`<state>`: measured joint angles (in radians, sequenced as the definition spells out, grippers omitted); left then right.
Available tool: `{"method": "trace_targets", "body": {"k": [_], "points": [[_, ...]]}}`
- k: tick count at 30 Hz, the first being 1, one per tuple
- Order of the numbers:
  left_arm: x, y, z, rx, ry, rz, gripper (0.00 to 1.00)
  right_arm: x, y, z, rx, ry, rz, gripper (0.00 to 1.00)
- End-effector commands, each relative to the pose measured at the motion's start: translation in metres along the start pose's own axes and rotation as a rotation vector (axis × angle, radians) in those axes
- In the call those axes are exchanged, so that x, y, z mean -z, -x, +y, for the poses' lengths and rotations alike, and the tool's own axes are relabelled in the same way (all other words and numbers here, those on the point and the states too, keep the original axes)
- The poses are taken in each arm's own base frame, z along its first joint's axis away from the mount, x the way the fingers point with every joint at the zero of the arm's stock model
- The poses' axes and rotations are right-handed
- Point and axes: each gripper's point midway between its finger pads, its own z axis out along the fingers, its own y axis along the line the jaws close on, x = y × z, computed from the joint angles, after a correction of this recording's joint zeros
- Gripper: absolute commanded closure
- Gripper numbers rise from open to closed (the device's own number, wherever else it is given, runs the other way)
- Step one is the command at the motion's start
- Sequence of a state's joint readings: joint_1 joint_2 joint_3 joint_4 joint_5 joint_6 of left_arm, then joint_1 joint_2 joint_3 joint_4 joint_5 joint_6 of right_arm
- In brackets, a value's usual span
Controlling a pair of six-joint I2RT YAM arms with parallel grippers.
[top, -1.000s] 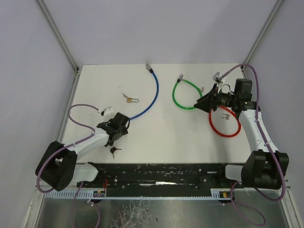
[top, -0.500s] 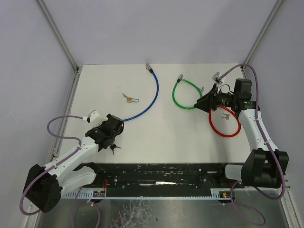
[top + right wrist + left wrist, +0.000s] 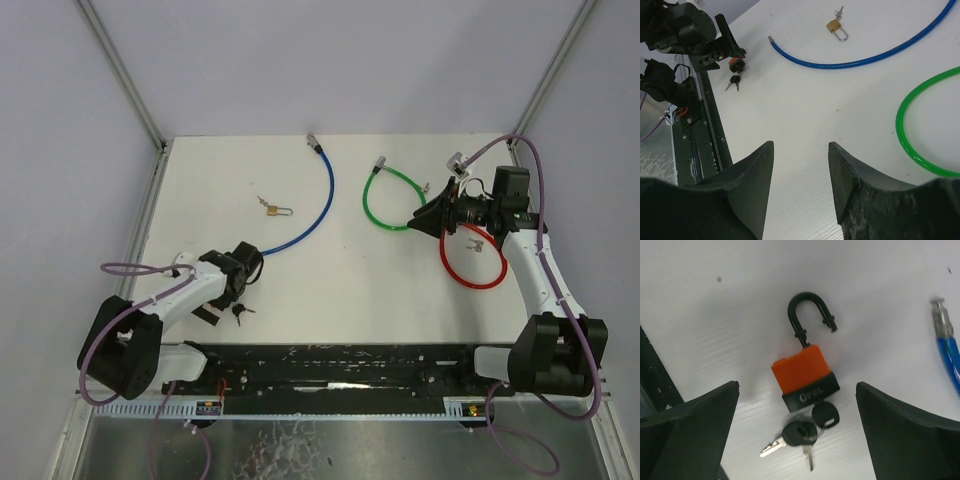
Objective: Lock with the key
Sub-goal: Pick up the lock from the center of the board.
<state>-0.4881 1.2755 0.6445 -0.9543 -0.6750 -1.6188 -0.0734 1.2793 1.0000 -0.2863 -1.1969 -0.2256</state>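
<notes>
An orange padlock with a black base lies flat on the white table, its black shackle sprung open. A black-headed key sits at its keyhole, with two more keys on the same ring beside it. My left gripper is open wide straight above the lock, one finger on each side, touching nothing. In the top view the left gripper covers the lock and only the keys show. My right gripper hangs open and empty at the right, by the green cable.
A small brass padlock with its key lies at centre left. A blue cable, a green cable loop and a red cable loop lie on the table. The black rail runs along the near edge.
My left gripper has opened wider, and the left arm has swung about and settled over the orange padlock. The right arm has not moved.
</notes>
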Motion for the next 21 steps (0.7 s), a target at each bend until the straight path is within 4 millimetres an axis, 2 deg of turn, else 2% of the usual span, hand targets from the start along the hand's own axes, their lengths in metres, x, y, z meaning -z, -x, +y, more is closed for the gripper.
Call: {"method": "trace_targets", "body": {"k": [1,4,7,14,16,17,18,19,21], "points": [[-0.018,0.004,-0.013,0.094,0.005,0.026,0.01,0.0,0.014,0.01,0.046,0.038,-0.019,0.46],[-0.026,0.002,-0.014,0.116,0.023,0.045,0.07,0.0,0.014,0.009,0.051,0.035,-0.019,0.46],[-0.028,-0.002,-0.016,0.095,0.029,0.062,0.21,0.0,0.014,0.009,0.049,0.036,-0.019,0.46],[-0.04,-0.033,-0.006,0.041,0.089,0.16,0.35,0.0,0.013,0.009,0.048,0.035,-0.017,0.46],[-0.042,-0.035,-0.004,0.026,0.116,0.164,0.47,0.0,0.013,0.009,0.047,0.035,-0.017,0.46],[-0.042,-0.036,-0.006,0.018,0.12,0.168,0.58,0.0,0.013,0.009,0.047,0.035,-0.017,0.46],[-0.042,-0.037,-0.008,0.006,0.125,0.173,0.75,0.0,0.013,0.009,0.049,0.034,-0.018,0.46],[-0.041,-0.037,-0.01,-0.009,0.129,0.18,0.82,0.0,0.014,0.009,0.049,0.034,-0.018,0.46],[-0.039,-0.037,-0.012,-0.038,0.146,0.189,0.89,0.0,0.013,0.009,0.05,0.033,-0.017,0.46]]}}
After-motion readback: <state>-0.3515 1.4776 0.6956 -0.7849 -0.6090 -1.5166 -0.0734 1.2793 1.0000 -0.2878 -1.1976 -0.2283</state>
